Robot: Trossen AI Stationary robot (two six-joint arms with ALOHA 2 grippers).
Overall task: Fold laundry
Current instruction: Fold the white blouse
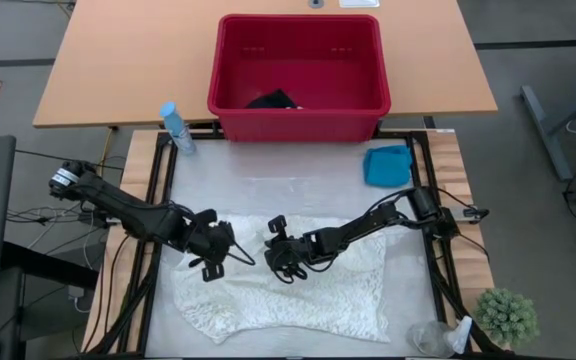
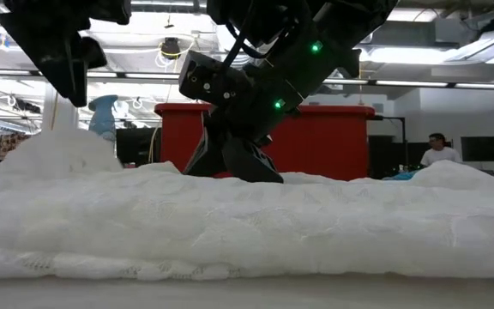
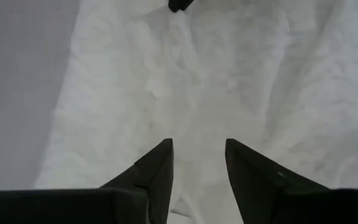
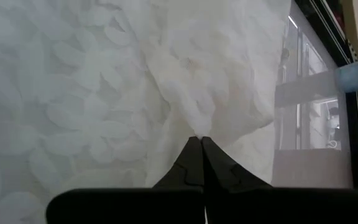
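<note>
1. Folding of the large cream-white lacy cloth (image 1: 298,290) looks to be the step in hand; it lies spread over the near half of the grey bench (image 1: 268,175), with both arms over its far edge.
2. The right gripper (image 4: 199,138) is pinched tight on a raised fold of that cloth.
3. The left gripper (image 3: 197,155) hangs just above the cloth with its jaws parted, holding nothing.
4. The cloth's long axis runs left to right across the bench, its wider end toward the right arm.
5. Next, I judge, the left gripper needs a fresh hold before the edge is carried over.
</note>
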